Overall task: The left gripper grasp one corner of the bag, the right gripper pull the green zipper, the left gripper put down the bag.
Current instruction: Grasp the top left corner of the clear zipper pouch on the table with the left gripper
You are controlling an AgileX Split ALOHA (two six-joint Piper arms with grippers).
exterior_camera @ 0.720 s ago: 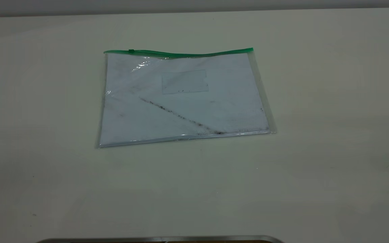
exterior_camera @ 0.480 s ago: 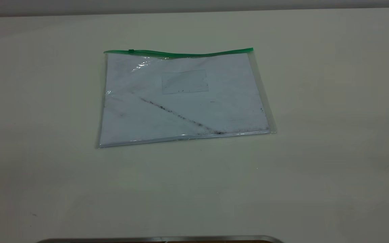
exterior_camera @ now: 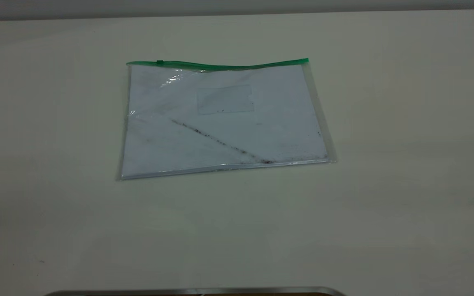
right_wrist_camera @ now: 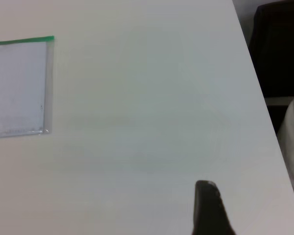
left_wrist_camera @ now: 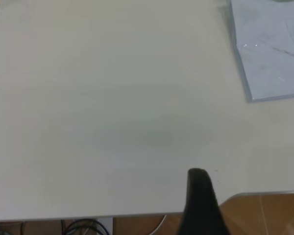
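The bag (exterior_camera: 224,119) lies flat on the table: a clear pouch with white paper inside, a dark diagonal smudge and a small clear pocket (exterior_camera: 225,99). The green zipper (exterior_camera: 220,64) runs along its far edge, with the slider tab (exterior_camera: 160,62) near the left end. Neither gripper shows in the exterior view. In the left wrist view only a black tip of the left gripper (left_wrist_camera: 200,200) shows, over the table's near edge, far from the bag's corner (left_wrist_camera: 267,54). In the right wrist view a black tip of the right gripper (right_wrist_camera: 208,208) shows, far from the bag's corner (right_wrist_camera: 19,83).
The bag rests on a pale table (exterior_camera: 385,185). A metal-rimmed edge (exterior_camera: 196,291) runs along the near side. A wooden floor (left_wrist_camera: 269,215) shows beyond the table edge in the left wrist view. A dark chair (right_wrist_camera: 279,49) stands past the table's right side.
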